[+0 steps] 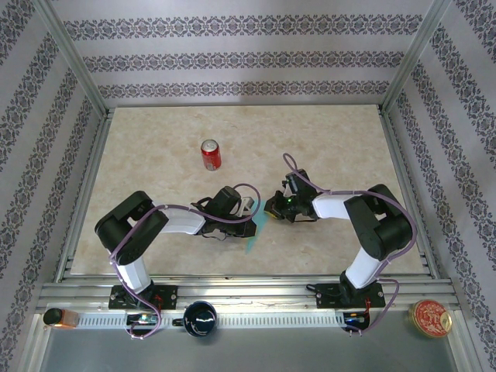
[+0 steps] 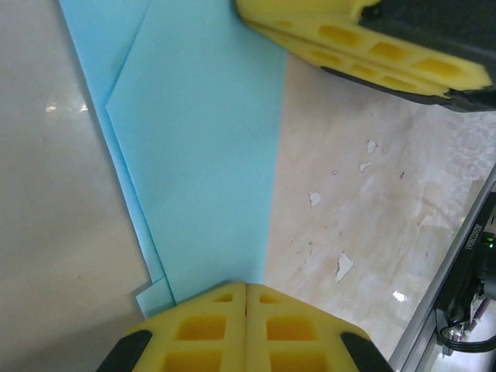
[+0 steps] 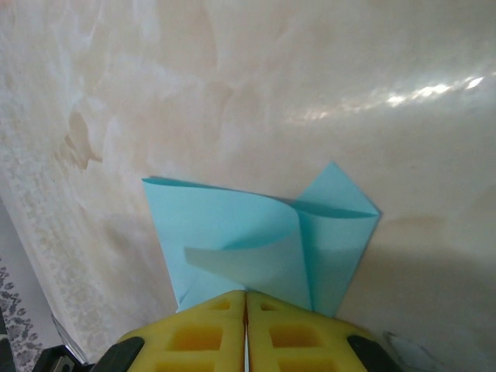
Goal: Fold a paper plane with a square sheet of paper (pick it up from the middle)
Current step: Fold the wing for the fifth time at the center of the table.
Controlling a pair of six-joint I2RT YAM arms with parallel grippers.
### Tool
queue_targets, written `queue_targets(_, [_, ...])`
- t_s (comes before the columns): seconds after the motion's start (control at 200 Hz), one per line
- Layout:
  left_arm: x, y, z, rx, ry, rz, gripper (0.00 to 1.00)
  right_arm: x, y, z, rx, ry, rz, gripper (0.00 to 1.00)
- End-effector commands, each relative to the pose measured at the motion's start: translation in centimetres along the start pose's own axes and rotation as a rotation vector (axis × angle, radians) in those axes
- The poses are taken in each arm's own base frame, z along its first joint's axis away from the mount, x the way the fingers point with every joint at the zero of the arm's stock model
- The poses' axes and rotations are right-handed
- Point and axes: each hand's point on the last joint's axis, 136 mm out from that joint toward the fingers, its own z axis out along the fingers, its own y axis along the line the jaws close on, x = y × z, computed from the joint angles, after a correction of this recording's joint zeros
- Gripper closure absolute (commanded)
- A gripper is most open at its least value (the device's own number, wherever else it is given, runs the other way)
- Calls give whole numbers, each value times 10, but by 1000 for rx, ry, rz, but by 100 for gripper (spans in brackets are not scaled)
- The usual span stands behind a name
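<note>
Paper plane [image 2: 201,155] is sitting low at the worktop [image 1: 325,147] between the two arms, looking like a long narrow layered dart, mid-fold by my read. Left claw [image 2: 246,288] is pinching one end, pads pressed together on it; right claw [image 3: 246,296] is at the opposite end, where a flap is curling loose. Both arms are reaching inward, wrists low, facing each other. Next move is probably calling for flattening that flap and pressing the crease.

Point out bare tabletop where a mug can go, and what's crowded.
Free: the beige marble-look tabletop between the red soda can and the patterned back wall, and the far right corner beyond the black-and-white right arm. Crowded: the centre, where the left end effector and right end effector are both at the folded turquoise-blue paper sheet.
</note>
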Motion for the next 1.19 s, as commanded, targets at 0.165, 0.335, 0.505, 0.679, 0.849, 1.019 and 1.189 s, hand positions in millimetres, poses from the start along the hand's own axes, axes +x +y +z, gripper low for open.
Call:
queue_targets(0.165, [78,67,7,-194,243,-132,100,-54,-41,-20,167,-263,112,87])
queue_targets(0.335, [77,66,8,-191,241,-134,100,-69,-38,-30,183,-325,101,87])
queue_targets(0.505, [76,65,8,-185,238,-137,100,-79,-43,-33,188,-335,107,87])
queue_targets(0.679, [75,64,7,-187,233,-135,100,-81,-20,-43,121,-325,52,87])
queue_targets(0.849, [71,61,6,-181,214,-136,100,-65,21,-57,-14,-306,-60,87])
queue_targets(1.019, [67,58,6,-178,201,-134,100,-32,33,-27,-79,-142,-91,89])
queue_targets(1.189, [63,53,6,-168,198,-137,100,-21,4,0,8,-77,-43,93])
